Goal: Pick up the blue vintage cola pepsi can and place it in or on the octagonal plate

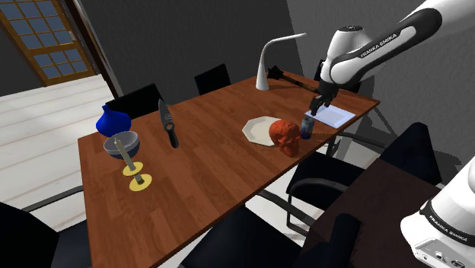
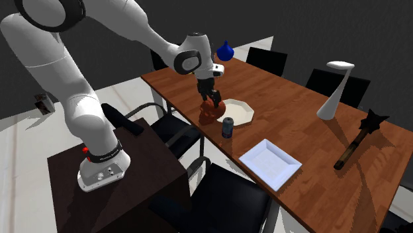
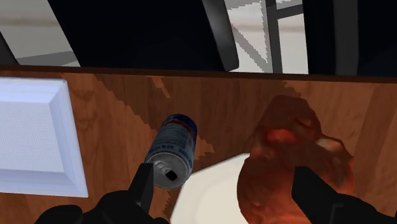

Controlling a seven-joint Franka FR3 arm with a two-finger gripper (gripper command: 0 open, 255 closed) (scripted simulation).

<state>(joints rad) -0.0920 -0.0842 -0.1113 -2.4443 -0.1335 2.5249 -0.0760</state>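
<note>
You find can (image 1: 307, 126) upright on worktop (image 1: 205, 160), long axis vertical, tab end facing up toward tool (image 3: 222, 191). Can stands near worktop edge, between white tray (image 1: 333, 116) and red skull (image 1: 286, 135), just beside octagonal plate (image 1: 257, 129). Skull crowds plate's rim. Tool hovers above, fingers wide apart, gripping nothing.

Glossy white, rounded Franka arm (image 2: 56, 66) with dark joint caps and black bands, white "FRANKA EMIKA" lettering (image 1: 374, 47) on the bands. A small red mark (image 2: 85, 150), possibly a light, sits above the white base (image 2: 99, 173). The all-black two-finger gripper (image 2: 212, 99) tips it.
</note>
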